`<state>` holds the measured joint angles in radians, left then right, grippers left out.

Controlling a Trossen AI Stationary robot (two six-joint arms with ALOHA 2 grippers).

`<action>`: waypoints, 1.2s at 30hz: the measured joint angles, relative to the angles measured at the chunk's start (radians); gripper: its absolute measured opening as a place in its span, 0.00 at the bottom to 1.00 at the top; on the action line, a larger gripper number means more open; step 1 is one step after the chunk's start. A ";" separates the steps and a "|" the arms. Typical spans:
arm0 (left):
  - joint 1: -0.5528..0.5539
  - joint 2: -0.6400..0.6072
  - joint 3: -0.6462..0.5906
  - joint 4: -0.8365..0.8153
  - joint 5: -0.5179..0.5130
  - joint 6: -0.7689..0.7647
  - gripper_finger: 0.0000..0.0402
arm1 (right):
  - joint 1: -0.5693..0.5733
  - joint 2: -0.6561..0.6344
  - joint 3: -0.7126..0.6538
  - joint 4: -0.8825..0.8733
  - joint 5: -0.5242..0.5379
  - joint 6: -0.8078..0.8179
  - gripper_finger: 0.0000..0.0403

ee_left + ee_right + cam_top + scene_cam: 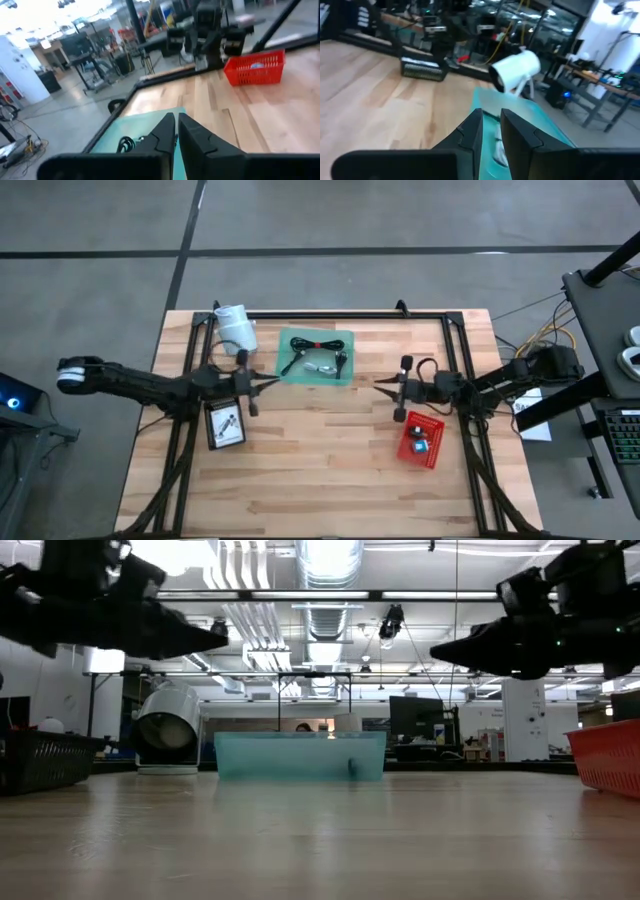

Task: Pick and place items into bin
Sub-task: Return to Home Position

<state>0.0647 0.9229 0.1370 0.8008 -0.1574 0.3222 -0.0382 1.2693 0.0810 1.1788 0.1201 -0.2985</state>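
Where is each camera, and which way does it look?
High: above the table, looking straight down on left gripper and right gripper.
Low: tabletop height, looking across at the teal tray; grippers overhead.
Left wrist: on left arm, facing red bin past its gripper.
Right wrist: on right arm, facing white roll past its gripper.
Shared: all show the teal tray.

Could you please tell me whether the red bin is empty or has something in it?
Not empty: the high view shows a blue item and a dark item inside the red bin.
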 joint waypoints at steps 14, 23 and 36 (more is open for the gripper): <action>0.000 -0.590 -0.128 -0.454 -0.005 -0.056 0.00 | -0.032 -0.137 -0.073 -0.046 0.008 0.006 0.14; -0.001 -0.900 -0.128 -0.756 0.017 -0.110 0.00 | -0.138 -0.265 -0.072 -0.271 -0.228 0.054 0.08; -0.001 -0.855 -0.126 -0.773 0.026 -0.146 0.00 | -0.108 -0.622 -0.072 -0.652 -0.155 0.262 0.02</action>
<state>0.0635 0.0684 0.0109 0.0275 -0.1318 0.1766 -0.1466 0.6470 0.0093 0.5267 -0.0353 -0.0365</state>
